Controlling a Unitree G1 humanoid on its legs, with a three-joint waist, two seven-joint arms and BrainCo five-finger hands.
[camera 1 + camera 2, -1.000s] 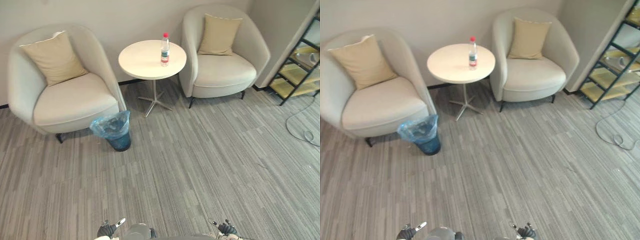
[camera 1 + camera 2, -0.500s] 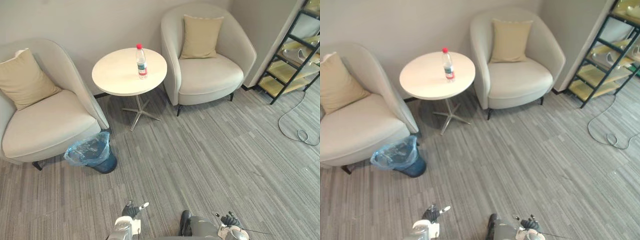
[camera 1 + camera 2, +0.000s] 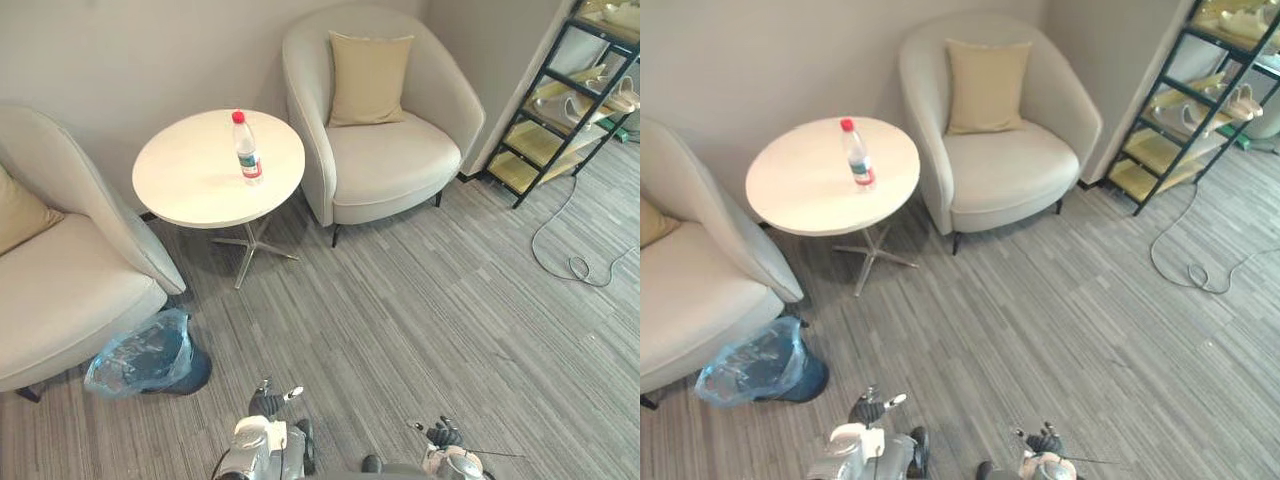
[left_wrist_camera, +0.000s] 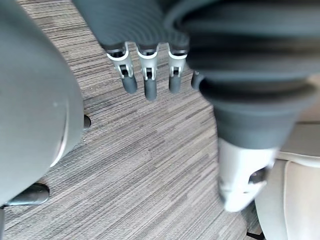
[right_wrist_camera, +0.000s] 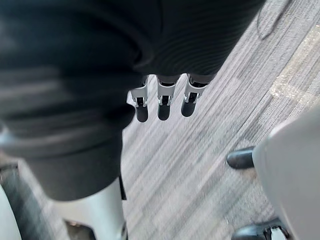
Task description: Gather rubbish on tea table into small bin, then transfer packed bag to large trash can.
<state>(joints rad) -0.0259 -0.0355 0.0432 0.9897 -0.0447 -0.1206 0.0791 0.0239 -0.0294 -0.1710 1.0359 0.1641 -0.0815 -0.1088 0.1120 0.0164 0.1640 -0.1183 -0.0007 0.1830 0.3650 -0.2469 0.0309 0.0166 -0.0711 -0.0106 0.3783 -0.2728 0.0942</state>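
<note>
I am holding my left hand (image 3: 267,404) and right hand (image 3: 441,434) low over the carpet (image 3: 420,300), fingers hanging loose, grasping nothing. The bottle (image 3: 245,147) is standing upright on the round table (image 3: 190,190); the small bin (image 3: 150,355) is sitting beside the left armchair (image 3: 60,300).

Each hand has silver fingers tipped dark grey. Dark ribbed covers sheathe the left hand (image 4: 149,84) and right hand (image 5: 164,102)
</note>
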